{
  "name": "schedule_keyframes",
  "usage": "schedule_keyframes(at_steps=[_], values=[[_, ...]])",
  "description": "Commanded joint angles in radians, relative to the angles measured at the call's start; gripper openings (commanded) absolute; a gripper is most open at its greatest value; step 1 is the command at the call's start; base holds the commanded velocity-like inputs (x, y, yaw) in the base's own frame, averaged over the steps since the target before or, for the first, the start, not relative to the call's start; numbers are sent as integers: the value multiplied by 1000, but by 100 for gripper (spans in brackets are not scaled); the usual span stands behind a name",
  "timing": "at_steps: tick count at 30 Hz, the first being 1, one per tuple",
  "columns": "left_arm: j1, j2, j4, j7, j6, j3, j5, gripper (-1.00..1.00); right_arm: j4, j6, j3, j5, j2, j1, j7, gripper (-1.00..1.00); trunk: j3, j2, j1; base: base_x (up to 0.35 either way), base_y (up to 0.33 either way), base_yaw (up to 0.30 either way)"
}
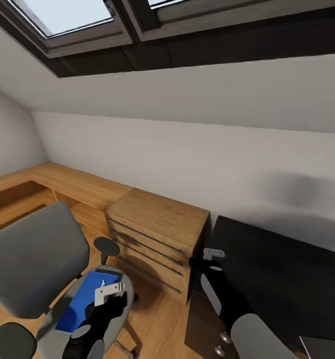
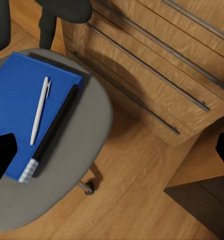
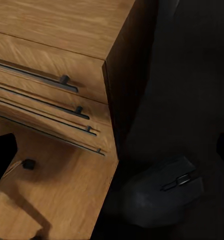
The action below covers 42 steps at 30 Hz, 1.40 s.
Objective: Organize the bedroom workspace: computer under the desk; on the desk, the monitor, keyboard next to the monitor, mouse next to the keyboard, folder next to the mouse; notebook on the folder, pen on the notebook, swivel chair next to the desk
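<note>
Sloped grey ceiling and a dark-framed skylight (image 1: 77, 25) close over this attic bedroom, with light wood floor (image 1: 160, 324) below.

Nearest, the left gripper (image 1: 109, 292) hangs over the swivel chair (image 1: 35, 259), just above the seat, and its black fingers stand wide apart with nothing between them. On the grey seat lies the blue folder (image 2: 21, 107), flat, with white page edges at one end. A white pen (image 2: 39, 110) rests lengthwise on top of the folder, touching it. A black armrest (image 1: 106, 245) stands between the seat and the oak dresser (image 1: 155, 239).

The right gripper (image 1: 213, 254) is held at the near corner of the black surface (image 1: 282, 279), close to the gap between the dresser and the desk; from the pictures I cannot tell how wide it stands. In the right wrist view a dark mouse (image 3: 164, 192) lies on the black surface, near the edge that faces the dresser. Two round silver knobs (image 1: 222, 344) show on the dark drawer unit under the surface.

Farther back, the dresser, with long dark rail handles (image 2: 147, 65) across its drawers, stands beside the desk against the white wall (image 1: 187, 159). To its left a low oak shelf unit (image 1: 32, 187) runs along the wall into the corner.
</note>
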Motion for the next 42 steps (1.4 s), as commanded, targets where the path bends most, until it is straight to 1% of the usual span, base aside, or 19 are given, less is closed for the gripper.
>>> schedule_keyframes(at_steps=[1,7,10,14,16,18,20,25,34,37,42], values=[[-1,0,-1,10,2,-1,10,100,-1,4,5,-10,-1,-1,-9,100,-2,-1,0,99,0,85],[-1,-1,-3,10,1,-3,11,100,4,4,3,-7,-4,-1,-10,100,-2,-1,0,30,0,26],[-1,-2,-26,9,2,-3,13,100,4,4,2,-7,-6,-1,-9,100,-2,-1,0,4,0,4],[-1,-3,-36,8,2,0,13,100,7,3,1,-5,-9,-1,-9,100,-2,-1,0,1,0,1],[-1,-3,-40,9,1,1,13,100,28,4,-3,-7,-10,-1,-11,100,-2,-1,0,0,0,0],[-1,-3,-42,9,1,1,13,100,46,5,-5,-7,-13,-2,-11,100,-8,-15,8,0,0,0],[-1,-3,-44,9,1,0,13,100,83,6,-7,-9,-19,-4,-11,100,-15,-29,16,0,0,0],[-1,-3,-57,10,0,1,13,100,127,6,-8,-10,-23,-7,-12,100,-30,-64,35,0,0,0],[0,-4,-72,22,0,-2,15,100,143,0,-8,-7,-30,-8,-11,100,-58,-127,69,0,0,0],[0,-4,-73,24,0,-3,15,100,144,-17,-8,-6,-31,-8,-12,100,-68,-148,81,0,0,0],[1,-4,-73,25,0,-5,15,100,182,-41,-8,-8,-44,-18,-11,100,-84,-183,100,0,0,0]])
